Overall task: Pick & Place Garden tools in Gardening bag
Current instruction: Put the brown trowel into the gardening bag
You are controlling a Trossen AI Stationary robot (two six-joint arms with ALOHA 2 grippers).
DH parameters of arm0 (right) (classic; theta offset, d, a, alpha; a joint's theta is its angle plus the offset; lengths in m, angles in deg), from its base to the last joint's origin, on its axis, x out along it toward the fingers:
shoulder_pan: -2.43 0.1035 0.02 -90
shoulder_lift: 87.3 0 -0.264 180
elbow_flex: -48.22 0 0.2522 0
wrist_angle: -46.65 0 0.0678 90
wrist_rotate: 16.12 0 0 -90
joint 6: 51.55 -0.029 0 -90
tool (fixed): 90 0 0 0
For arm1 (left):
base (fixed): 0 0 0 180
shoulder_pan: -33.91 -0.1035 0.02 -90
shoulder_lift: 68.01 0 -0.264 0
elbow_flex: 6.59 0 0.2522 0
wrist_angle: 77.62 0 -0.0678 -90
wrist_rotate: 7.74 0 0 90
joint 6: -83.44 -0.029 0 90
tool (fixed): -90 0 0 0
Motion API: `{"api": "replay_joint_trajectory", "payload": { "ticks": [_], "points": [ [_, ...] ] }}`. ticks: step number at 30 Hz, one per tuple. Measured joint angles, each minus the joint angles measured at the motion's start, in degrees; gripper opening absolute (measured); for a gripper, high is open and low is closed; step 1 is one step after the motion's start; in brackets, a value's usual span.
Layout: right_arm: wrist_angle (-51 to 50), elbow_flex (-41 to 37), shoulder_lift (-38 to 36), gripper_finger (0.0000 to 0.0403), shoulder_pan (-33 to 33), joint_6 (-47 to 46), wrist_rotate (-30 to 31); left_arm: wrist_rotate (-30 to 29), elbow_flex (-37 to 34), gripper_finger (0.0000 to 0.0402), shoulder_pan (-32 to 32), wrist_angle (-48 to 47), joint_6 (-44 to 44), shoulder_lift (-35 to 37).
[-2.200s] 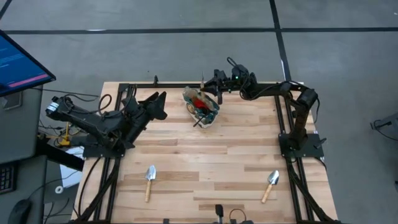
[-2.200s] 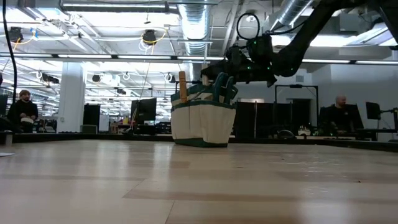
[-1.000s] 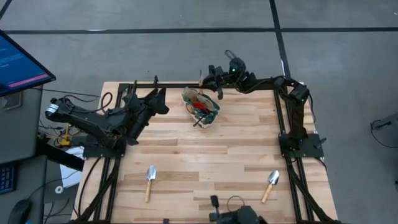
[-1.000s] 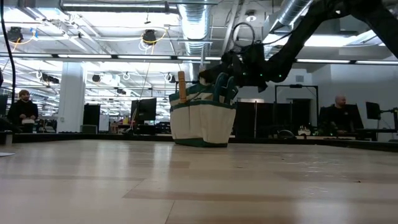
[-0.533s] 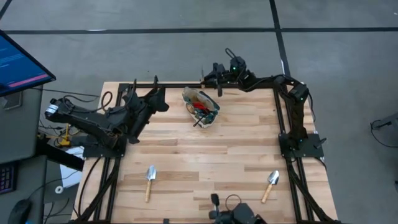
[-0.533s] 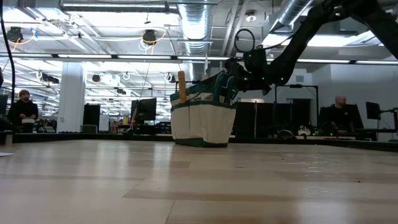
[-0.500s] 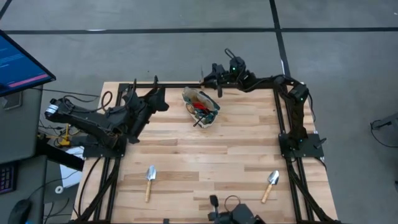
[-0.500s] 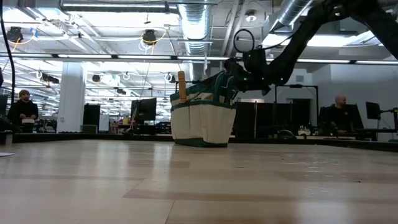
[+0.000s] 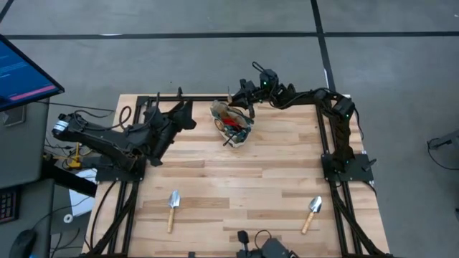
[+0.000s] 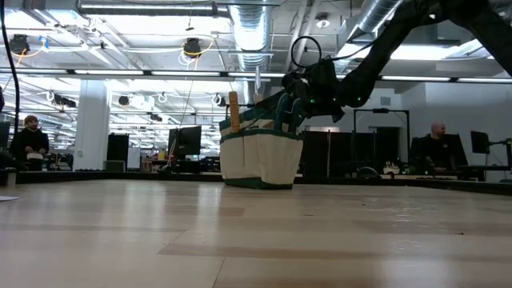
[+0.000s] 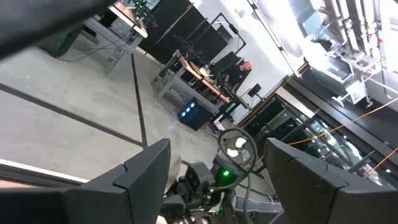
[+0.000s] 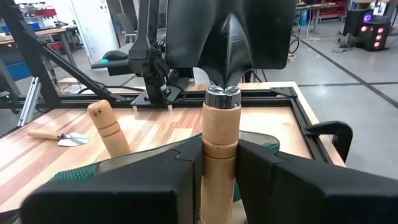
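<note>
High view: overhead, straight down, whole surface (image 9: 237, 172).
Low view: surface level, facing the room.
Left wrist: tilted up towards the room.
Right wrist: close on a trowel handle (image 12: 221, 155).
Shared: bag (image 10: 261, 152), high-view 12 o'clock.

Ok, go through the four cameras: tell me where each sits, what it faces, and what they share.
High: overhead, straight down on table, both arms, bag.
Low: table height, level toward bag; right arm from above.
Left wrist: looks up into room between open left pincer.
Right wrist: right pincer clamps trowel, blade up, above bag.
Shared: high and low show the right pincer at the bag.
</note>
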Motion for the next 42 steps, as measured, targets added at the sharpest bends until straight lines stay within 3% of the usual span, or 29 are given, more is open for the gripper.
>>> {"api": "replay_joint_trajectory", "payload": {
  "ticks": [8,14,19,29,35,42],
  "points": [
    [-0.16,0.0,0.0,0.0058,-0.07,0.61,0.27,-0.03,0.0,0.026,0.0,0.02,0.0,0.07],
    [-0.6,0.28,0.0,0.0058,-0.04,0.57,4.33,-0.04,0.0,0.026,0.0,0.02,-0.03,0.07],
    [-2.65,5.23,-0.15,0.0058,-0.07,0.85,4.72,-0.14,0.0,0.026,-0.1,0.02,-0.22,0.07],
    [-26.54,6.47,0.07,0.0058,-2.71,11.6,-1.96,-0.35,0.0,0.026,-0.28,0.02,-0.03,0.07],
    [-24.89,6.47,0.07,0.0058,-2.58,12.07,-6.03,-0.36,0.0,0.026,-0.33,0.02,-1.52,0.07],
    [-24.99,6.47,0.07,0.0058,-1.19,14.5,-5.75,-0.35,0.0,0.026,-0.33,0.02,-2.67,0.07]
  ]
}}
